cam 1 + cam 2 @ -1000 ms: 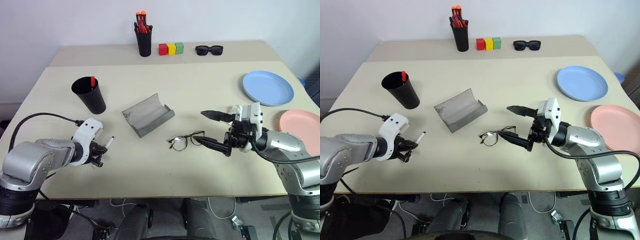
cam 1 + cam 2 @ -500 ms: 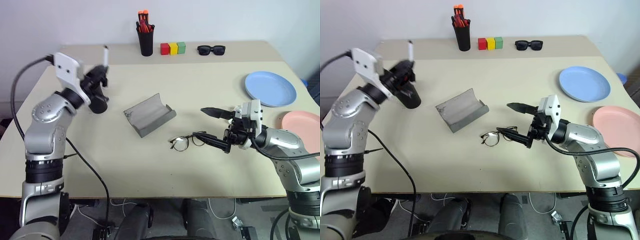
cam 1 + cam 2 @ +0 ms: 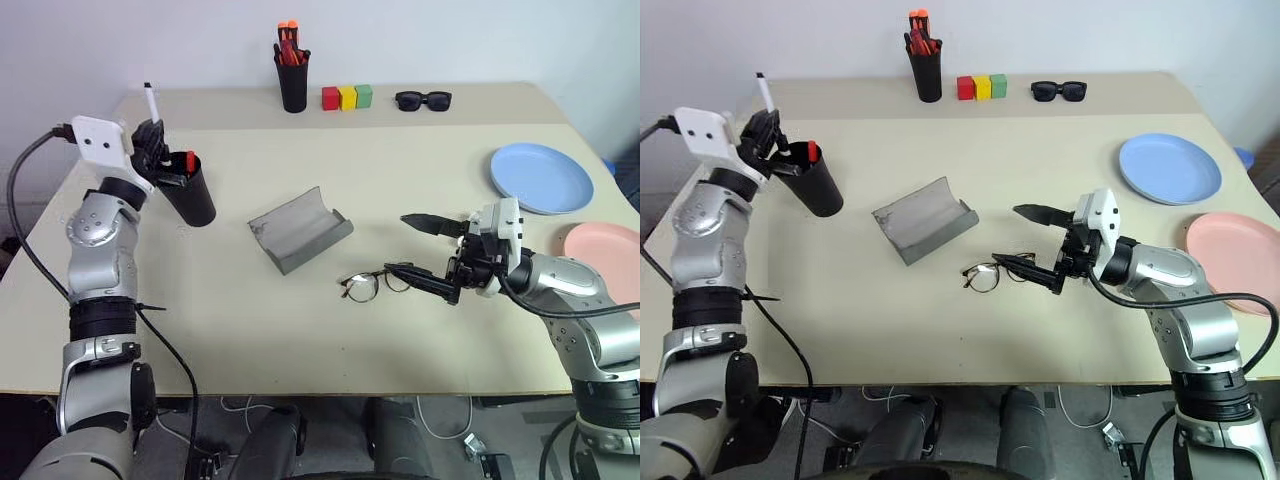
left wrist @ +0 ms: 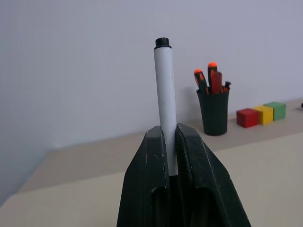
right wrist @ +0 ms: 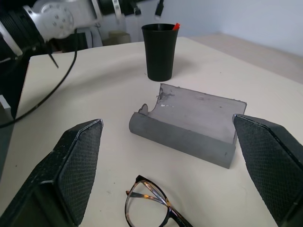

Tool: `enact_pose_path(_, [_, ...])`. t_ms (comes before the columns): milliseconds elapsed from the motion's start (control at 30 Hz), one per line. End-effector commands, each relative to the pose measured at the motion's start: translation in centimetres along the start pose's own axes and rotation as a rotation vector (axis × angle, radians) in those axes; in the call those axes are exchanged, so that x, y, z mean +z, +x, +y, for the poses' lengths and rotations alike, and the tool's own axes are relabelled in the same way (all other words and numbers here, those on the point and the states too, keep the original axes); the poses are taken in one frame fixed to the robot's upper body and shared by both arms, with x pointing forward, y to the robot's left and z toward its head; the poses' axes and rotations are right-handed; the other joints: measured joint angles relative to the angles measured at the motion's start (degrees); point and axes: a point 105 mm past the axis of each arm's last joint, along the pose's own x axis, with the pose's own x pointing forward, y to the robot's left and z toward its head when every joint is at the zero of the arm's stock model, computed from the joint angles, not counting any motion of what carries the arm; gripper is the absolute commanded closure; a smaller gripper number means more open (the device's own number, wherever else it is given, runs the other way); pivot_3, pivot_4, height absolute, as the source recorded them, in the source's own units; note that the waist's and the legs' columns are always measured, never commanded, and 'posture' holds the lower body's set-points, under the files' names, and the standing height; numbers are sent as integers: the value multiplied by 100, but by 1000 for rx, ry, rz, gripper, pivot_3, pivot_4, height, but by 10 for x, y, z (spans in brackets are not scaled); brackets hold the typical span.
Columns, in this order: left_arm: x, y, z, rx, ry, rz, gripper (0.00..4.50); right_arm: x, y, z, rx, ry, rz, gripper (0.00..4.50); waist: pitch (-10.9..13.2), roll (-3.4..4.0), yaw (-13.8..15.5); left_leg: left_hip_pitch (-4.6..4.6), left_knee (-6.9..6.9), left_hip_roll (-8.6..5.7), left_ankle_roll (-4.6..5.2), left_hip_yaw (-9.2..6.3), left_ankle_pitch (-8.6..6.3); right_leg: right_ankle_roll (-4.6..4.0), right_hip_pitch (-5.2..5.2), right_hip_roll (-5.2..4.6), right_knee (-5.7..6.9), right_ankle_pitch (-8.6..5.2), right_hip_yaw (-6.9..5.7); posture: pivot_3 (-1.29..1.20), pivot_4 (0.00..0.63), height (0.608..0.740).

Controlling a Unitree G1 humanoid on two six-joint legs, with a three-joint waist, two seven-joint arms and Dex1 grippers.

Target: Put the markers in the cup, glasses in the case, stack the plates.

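While we scan from our left to our right across the tabletop (image 3: 300, 340):
Left hand: our left hand (image 3: 152, 138) is clamped on the white marker (image 3: 150, 101), which stands upright with its black cap on top, above and just left of the cup's rim.
Cup: the black cup (image 3: 190, 191) tapers toward its base and stands at the left; the red-capped marker (image 3: 189, 160) sticks out of it.
Back edge: a narrow black pen holder (image 3: 291, 83) with orange-red pens, then red, yellow and green blocks (image 3: 345, 97), then black sunglasses (image 3: 420, 100), all well away from our hands.
Case: the grey case (image 3: 298, 230) lies open mid-tabletop, nothing inside it, between the cup and the glasses.
Glasses: the thin dark-rimmed glasses (image 3: 372, 282) with round lenses lie on the tabletop just in front of the case; one temple reaches toward the lower finger of our right hand, and we cannot tell whether they touch.
Right hand: our right hand (image 3: 420, 250) has its fingers spread wide, holding nothing, level and aimed at the case.
Plates: the light blue plate (image 3: 540, 178) lies far right, the salmon pink plate (image 3: 605, 250) nearer, apart and unstacked.
Change: a second ago our left hand was low at the near left edge with the marker angled; it has since risen beside the cup. Our right hand has stayed put.
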Motion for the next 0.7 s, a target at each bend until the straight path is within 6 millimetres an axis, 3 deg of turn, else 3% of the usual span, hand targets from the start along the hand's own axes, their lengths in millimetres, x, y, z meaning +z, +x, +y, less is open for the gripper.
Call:
enact_pose_path(33, [9, 5, 2, 0, 13, -46, 4113, 11, 2, 2, 11, -44, -24, 0, 0, 0, -2, 0, 0, 0, 0, 0, 0, 0, 0, 1, 0, 0, 0, 0, 150, 740])
enact_pose_path(100, [5, 6, 1, -5, 12, -37, 3431, 11, 2, 2, 10, -44, -22, 0, 0, 0, 8, 0, 1, 0, 0, -1, 0, 0, 0, 1, 1, 0, 0, 0, 150, 740])
enact_pose_path(333, [21, 8, -10, -79, -31, -85, 23, 10, 2, 2, -1, -46, -21, 0, 0, 0, 6, -3, 4, 0, 0, -1, 0, 1, 0, 0, 1, 1, 0, 0, 150, 740])
enact_pose_path(467, [39, 9, -33, -223, -93, -96, 23, 11, 2, -1, -10, -49, -24, 0, 0, 0, 8, -3, 5, 0, 0, -1, 0, 1, 0, 0, 2, 1, 0, 0, 150, 740])
enact_pose_path(567, [49, 0, -73, -464, -249, -54, 23, 13, 2, -4, -21, -48, -37, 0, 0, 0, 4, -5, 9, 0, 1, -2, -1, 2, 0, 0, 3, 1, 0, 0, 150, 740])
enact_pose_path(667, [42, -17, -110, -670, -344, 73, 23, 13, -1, -9, -36, -59, -32, 0, 0, 1, -5, -4, 10, 0, 7, -2, -4, 3, 2, -1, 4, 2, 1, 0, 150, 740])
enact_pose_path(700, [31, -24, -122, -724, -349, 149, 23, 12, -6, -14, -56, -68, -19, 0, 0, 1, -8, -2, 10, -1, 7, -1, -4, 3, 2, -1, 5, 2, 2, 0, 150, 740])
